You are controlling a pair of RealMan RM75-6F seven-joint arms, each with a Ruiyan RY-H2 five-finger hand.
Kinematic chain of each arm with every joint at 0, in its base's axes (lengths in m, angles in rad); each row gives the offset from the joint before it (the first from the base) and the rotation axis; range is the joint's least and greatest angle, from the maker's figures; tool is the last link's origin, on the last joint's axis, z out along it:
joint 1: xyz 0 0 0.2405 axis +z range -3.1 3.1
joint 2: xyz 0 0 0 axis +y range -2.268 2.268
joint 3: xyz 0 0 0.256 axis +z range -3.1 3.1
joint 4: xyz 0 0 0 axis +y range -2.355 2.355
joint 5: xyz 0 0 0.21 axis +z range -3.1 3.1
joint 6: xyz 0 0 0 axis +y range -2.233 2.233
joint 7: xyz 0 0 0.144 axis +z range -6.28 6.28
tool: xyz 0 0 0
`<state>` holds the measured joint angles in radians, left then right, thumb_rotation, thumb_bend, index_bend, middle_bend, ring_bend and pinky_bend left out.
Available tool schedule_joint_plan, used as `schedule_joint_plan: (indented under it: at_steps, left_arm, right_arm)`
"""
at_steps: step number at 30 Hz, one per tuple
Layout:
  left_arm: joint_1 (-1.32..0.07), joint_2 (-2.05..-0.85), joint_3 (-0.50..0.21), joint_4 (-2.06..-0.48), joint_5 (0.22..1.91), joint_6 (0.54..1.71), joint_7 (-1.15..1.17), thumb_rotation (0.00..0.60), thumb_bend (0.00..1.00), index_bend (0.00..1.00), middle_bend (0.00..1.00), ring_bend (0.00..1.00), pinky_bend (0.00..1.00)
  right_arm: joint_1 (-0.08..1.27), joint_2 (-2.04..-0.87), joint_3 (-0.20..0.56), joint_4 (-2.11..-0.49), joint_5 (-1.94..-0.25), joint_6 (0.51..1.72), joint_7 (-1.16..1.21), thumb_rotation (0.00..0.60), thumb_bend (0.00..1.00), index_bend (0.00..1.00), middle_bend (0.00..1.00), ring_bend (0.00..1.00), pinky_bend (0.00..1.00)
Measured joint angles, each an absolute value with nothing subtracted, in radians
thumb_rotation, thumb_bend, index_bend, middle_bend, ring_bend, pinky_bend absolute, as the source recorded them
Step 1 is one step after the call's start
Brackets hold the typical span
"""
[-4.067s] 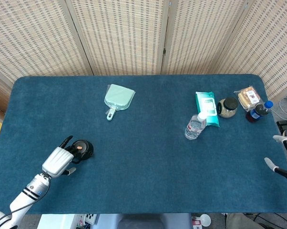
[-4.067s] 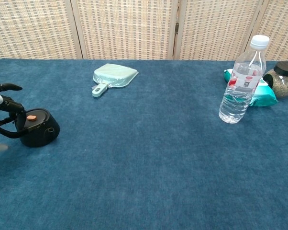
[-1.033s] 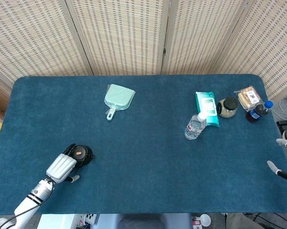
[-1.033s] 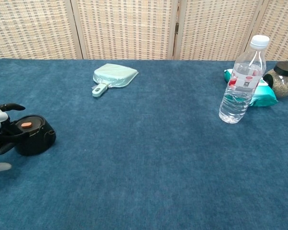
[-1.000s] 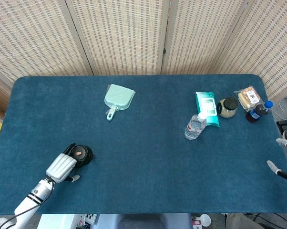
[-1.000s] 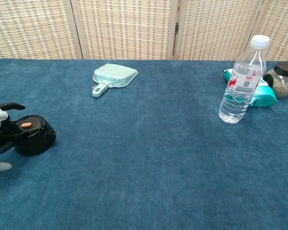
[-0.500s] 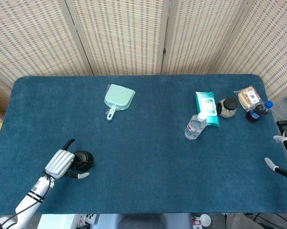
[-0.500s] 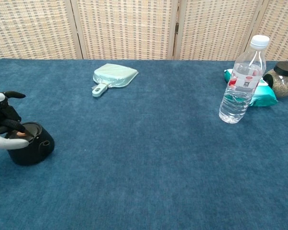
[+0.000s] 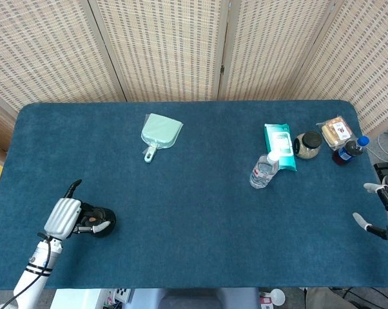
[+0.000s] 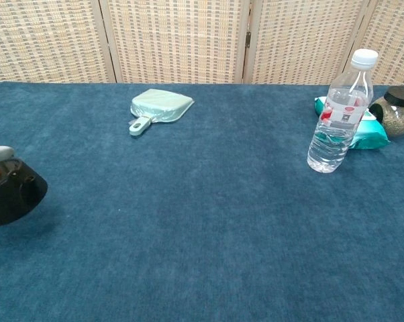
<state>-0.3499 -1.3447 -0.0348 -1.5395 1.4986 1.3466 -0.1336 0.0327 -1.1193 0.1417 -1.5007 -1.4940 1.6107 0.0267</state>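
Left hand (image 9: 64,217): near the table's front-left corner, wrapped round a small black teapot (image 9: 98,222), one finger stuck out away from it; the chest view catches only a fingertip and the thumb at the frame's left edge.
Teapot: round and black with a small orange knob on top, gripped by the left hand; in the chest view it sits at the far left edge (image 10: 11,191) (whether it rests on the cloth or is lifted just clear, I cannot tell).
Right hand (image 9: 384,215): at the table's right edge, fingers spread, holding nothing, well apart from everything on the table.
Table (image 9: 194,238): covered in blue cloth, with woven screens behind it.
Dustpan (image 9: 160,134): pale green, lying flat toward the back left, handle pointing to the front.
Bottle (image 9: 264,170): clear plastic, upright, white cap, right of centre.
Wipes (image 9: 280,146): teal pack lying flat just behind the bottle.
Jar (image 9: 307,145): dark lid, just right of the wipes.
Back-right corner: a wrapped snack (image 9: 336,132) and a small dark bottle with a blue cap (image 9: 350,150), close together.
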Motion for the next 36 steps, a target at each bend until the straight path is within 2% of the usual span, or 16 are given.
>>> schedule_joint_plan:
  at_steps: [3,6,12,15,20,22,23,29,36]
  left_arm:
    - [-0.333,-1.332,-0.050,-1.567,1.478,1.368,-0.127,0.241,0.09,1.00,1.00,0.88,0.03]
    - [-0.321,-1.325,-0.065,-1.588,1.460,1.381,-0.125,0.225,0.09,1.00,1.00,0.88,0.10]
    - [-0.309,-1.324,-0.087,-1.606,1.443,1.399,-0.112,0.226,0.17,1.00,1.00,0.89,0.26]
    - [-0.306,-1.328,-0.094,-1.607,1.440,1.404,-0.105,0.267,0.22,1.00,1.00,0.90,0.31]
    - [-0.303,-1.335,-0.103,-1.604,1.441,1.410,-0.095,0.380,0.24,1.00,1.00,0.90,0.35]
    - [-0.304,-1.335,-0.104,-1.601,1.442,1.408,-0.093,0.485,0.25,1.00,1.00,0.90,0.36]
    - [-0.304,-1.335,-0.105,-1.599,1.444,1.408,-0.092,0.509,0.25,1.00,1.00,0.90,0.36]
    - [-0.304,-1.342,-0.112,-1.587,1.445,1.409,-0.089,0.533,0.26,1.00,1.00,0.90,0.38]
    - [-0.304,-1.347,-0.112,-1.572,1.453,1.408,-0.088,0.533,0.27,1.00,1.00,0.90,0.39]
  right_arm:
    - [0.037,-1.122,0.142,-1.498,-1.494,1.606,0.029,0.600,0.13,0.32,0.40,0.28,0.31]
    - [0.040,-1.124,0.142,-1.496,-1.493,1.601,0.030,0.600,0.13,0.32,0.40,0.28,0.31]
    - [0.043,-1.126,0.141,-1.493,-1.490,1.597,0.032,0.600,0.13,0.32,0.40,0.28,0.31]
    - [0.041,-1.125,0.140,-1.491,-1.489,1.597,0.034,0.600,0.13,0.32,0.40,0.28,0.31]
    - [0.037,-1.126,0.137,-1.486,-1.488,1.600,0.038,0.600,0.13,0.32,0.40,0.28,0.31]
    - [0.036,-1.126,0.136,-1.483,-1.486,1.600,0.040,0.600,0.13,0.32,0.40,0.28,0.31]
    - [0.036,-1.127,0.136,-1.482,-1.485,1.599,0.041,0.600,0.13,0.32,0.40,0.28,0.31]
    - [0.034,-1.129,0.134,-1.479,-1.484,1.598,0.041,0.600,0.13,0.32,0.40,0.28,0.31]
    - [0.031,-1.129,0.132,-1.477,-1.484,1.603,0.042,0.600,0.13,0.32,0.40,0.28,0.31]
